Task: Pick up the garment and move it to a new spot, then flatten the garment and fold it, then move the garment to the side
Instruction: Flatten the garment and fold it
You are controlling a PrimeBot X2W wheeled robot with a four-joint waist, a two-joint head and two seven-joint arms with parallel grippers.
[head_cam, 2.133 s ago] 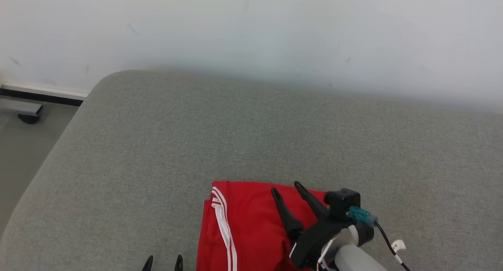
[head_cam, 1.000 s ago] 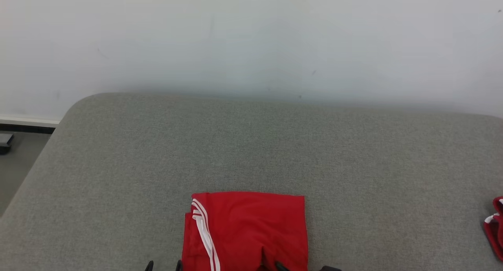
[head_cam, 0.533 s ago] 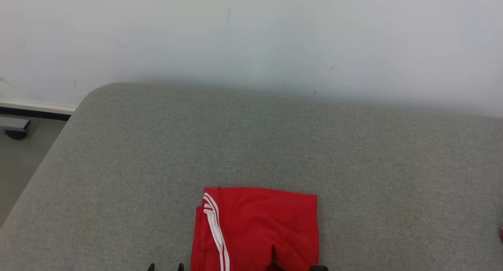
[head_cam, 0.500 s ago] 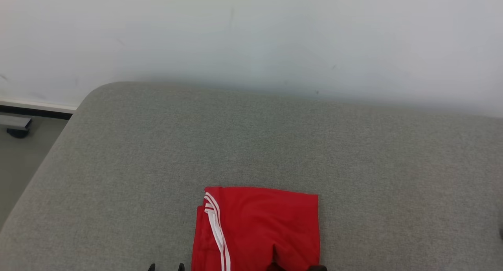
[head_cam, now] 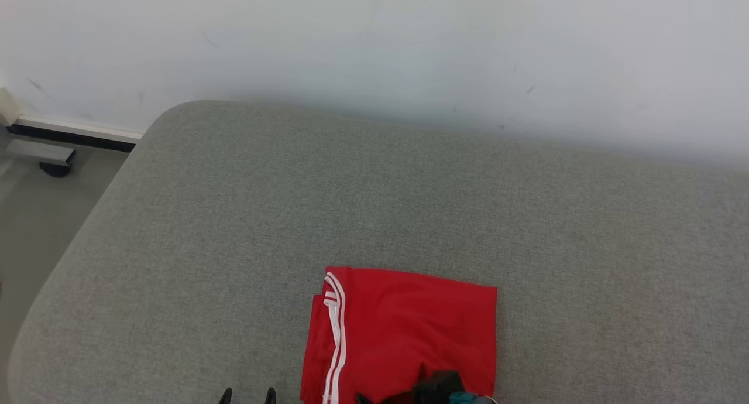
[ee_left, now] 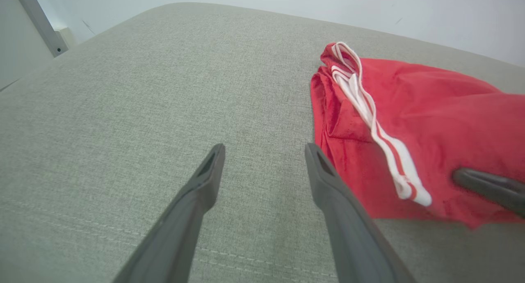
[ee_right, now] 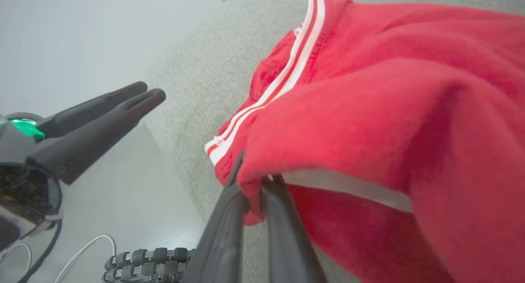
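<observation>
Pinching the near edge of the red garment (ee_right: 369,110), the right gripper (ee_right: 256,180) is clamping its fingers on the cloth. The left gripper (ee_left: 264,151) is hovering spread wide and empty beside the garment, over the grey cushion (head_cam: 292,187). The right wrist view is revealing the pinch itself, while the head view is giving the garment's folded outline near the cushion's front.

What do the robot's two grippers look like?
The left gripper and the right gripper each have two long, slim, dark grey fingers tapering to the tip; the left ones show a narrow slot near each tip. A teal connector sits on the right gripper's black body, and a bright green part shows at the left gripper's base.
</observation>
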